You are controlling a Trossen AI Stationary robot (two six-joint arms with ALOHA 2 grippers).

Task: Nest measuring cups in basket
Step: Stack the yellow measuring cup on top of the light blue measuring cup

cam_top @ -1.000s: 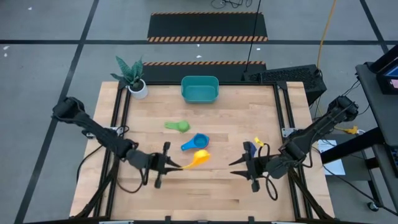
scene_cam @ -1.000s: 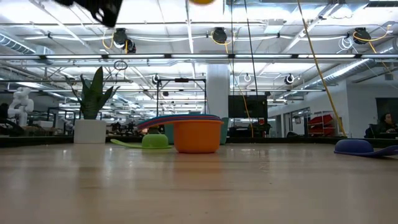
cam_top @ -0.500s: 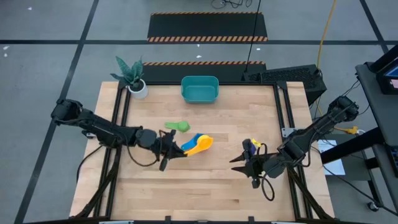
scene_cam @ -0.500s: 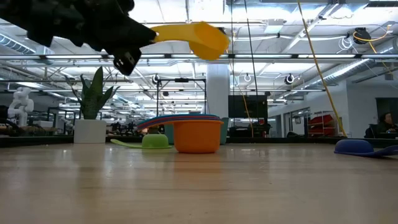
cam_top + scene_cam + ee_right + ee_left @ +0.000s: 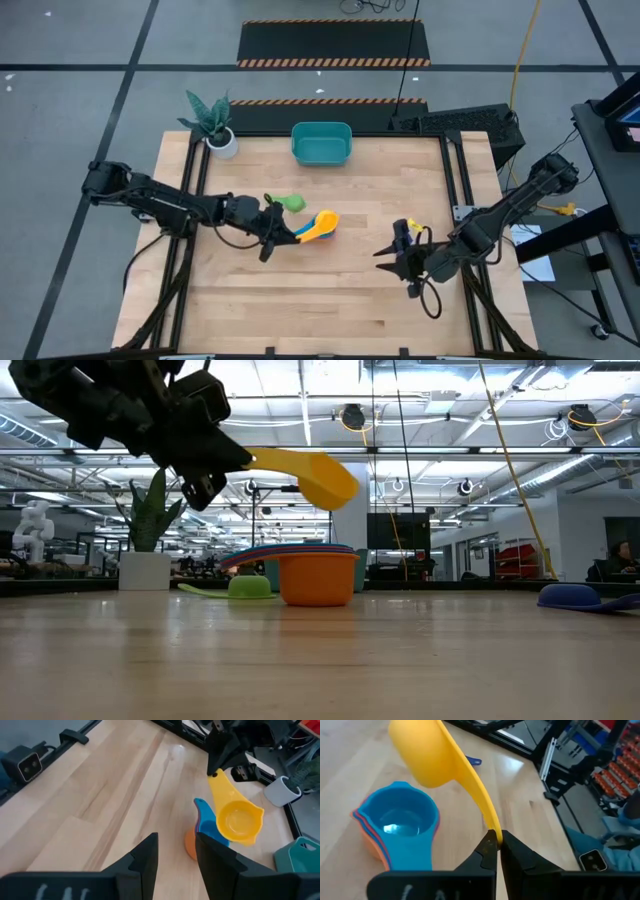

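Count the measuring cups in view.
6: yellow cup in left tool; light blue, red, orange stacked beneath it; green cup beside them; navy cup by right tool. They may hide another.

Both arms are dark, near-black, built of slim tubular links joined by bulkier rounded joint housings. The left arm (image 5: 165, 207) carries a black cable that loops loosely beneath its forearm link, just behind the wrist. The right arm (image 5: 510, 208) trails a similar black cable loop below its wrist. Each ends in a two-finger gripper of matte black. The left gripper (image 5: 494, 844) has angular, wedge-shaped fingers (image 5: 486, 851) tapering to narrow tips. The right gripper (image 5: 176, 845) has broader, flat-faced fingers (image 5: 145, 855) with bevelled edges rising from a wide dark body.
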